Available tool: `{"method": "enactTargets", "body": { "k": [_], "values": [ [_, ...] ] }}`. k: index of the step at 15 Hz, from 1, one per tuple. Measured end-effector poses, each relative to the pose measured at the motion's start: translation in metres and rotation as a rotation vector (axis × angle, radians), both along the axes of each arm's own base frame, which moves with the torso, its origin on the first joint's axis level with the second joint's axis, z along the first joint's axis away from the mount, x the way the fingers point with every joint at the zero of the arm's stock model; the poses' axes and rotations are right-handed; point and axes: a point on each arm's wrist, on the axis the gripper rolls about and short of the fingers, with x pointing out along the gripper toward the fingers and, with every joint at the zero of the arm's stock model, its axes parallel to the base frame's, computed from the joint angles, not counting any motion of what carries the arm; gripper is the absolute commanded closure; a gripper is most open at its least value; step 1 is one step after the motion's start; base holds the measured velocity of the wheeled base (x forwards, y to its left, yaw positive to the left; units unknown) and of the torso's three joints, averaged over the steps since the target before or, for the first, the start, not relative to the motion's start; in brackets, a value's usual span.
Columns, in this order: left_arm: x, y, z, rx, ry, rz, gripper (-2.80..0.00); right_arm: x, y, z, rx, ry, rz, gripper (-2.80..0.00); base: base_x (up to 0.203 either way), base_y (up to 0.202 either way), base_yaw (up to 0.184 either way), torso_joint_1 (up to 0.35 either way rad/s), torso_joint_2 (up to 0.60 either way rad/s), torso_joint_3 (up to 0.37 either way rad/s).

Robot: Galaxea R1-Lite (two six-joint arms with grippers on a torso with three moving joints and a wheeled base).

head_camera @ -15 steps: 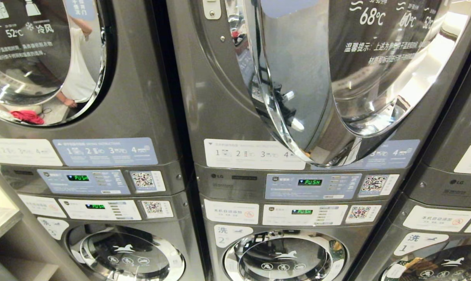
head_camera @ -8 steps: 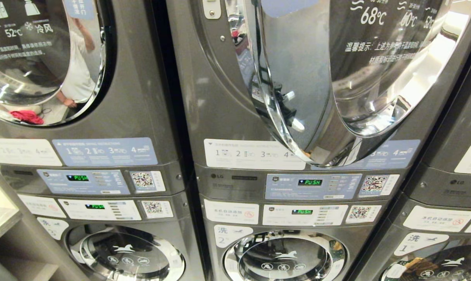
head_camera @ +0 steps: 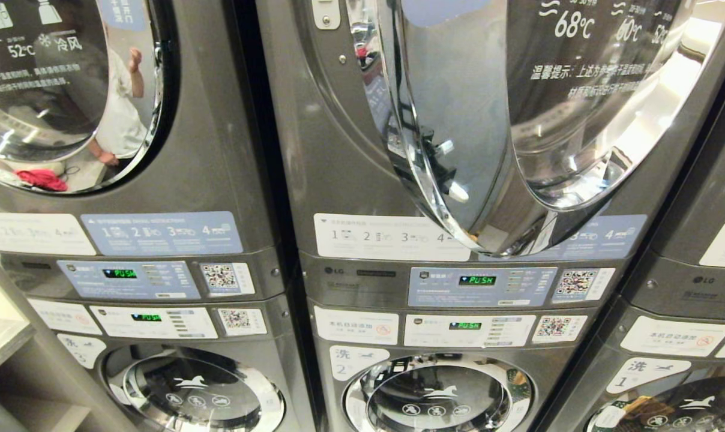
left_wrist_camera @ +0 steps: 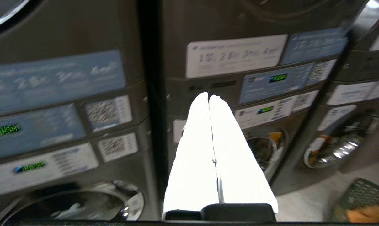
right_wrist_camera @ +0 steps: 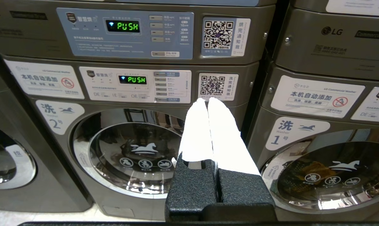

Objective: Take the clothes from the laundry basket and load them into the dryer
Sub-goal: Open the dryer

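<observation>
Fingers on both arms are sitting pressed together, holding nothing: left gripper (left_wrist_camera: 209, 97) and right gripper (right_wrist_camera: 207, 100) are each facing the machine fronts. At the lower right corner of the left wrist view, one laundry basket (left_wrist_camera: 360, 197) is standing on the floor with orange cloth showing in it. Farther off, at the upper middle of the head view, one dryer door (head_camera: 458, 132) is hanging open on the middle dryer (head_camera: 314, 150). Loading is judged as only beginning; the next move is calling for reaching down to the basket. Three machine stacks are showing.
</observation>
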Motion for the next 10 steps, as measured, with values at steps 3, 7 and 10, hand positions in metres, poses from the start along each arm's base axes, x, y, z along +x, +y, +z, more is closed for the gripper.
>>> {"method": "enactTargets", "body": {
  "k": [3, 7, 10],
  "values": [
    [0.057, -0.006, 0.042, -0.010, 0.033, -0.149, 0.00, 0.000, 0.000, 0.000, 0.000, 0.000, -0.001, 0.00, 0.000, 0.000, 0.000, 0.000, 0.00, 0.000],
    [0.123, -0.031, 0.082, -0.041, 0.018, -0.341, 0.00, 0.000, 0.000, 0.000, 0.006, 0.000, -0.002, 0.00, 0.000, 0.000, 0.000, 0.000, 0.00, 0.000],
    [0.141, -0.064, 0.097, -0.093, 0.044, -0.516, 0.00, 0.000, 0.000, 0.000, 0.007, -0.001, -0.002, 0.00, 0.000, 0.000, 0.000, 0.000, 0.00, 0.000]
  ]
}}
